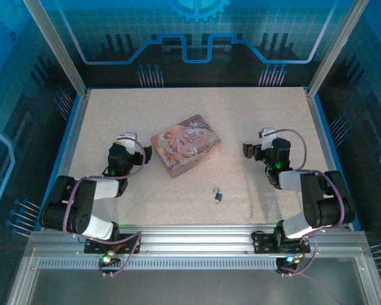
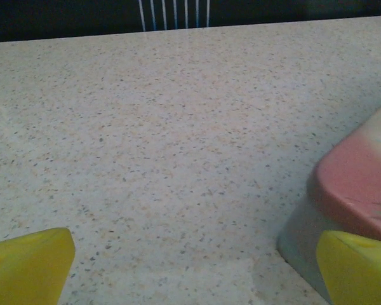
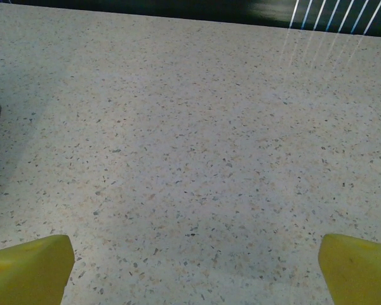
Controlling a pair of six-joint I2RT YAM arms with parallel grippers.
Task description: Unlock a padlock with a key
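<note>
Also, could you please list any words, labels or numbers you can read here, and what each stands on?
No text can be read.
pink tin box: possible lettering on the illustrated lid, too blurred to read.
padlock: too small to show any marking.
back panel: gear graphic and lines, no words.

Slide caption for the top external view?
Left claw and right claw open, flanking pink tin; padlock lies untouched.

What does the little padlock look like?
The padlock is tiny, with a thin dark shackle loop and a small body glinting bluish and yellowish. It lies on the speckled table, nearer the arms than the pink tin and apart from it. Nothing holds it. It is too small to tell whether it is locked.
</note>
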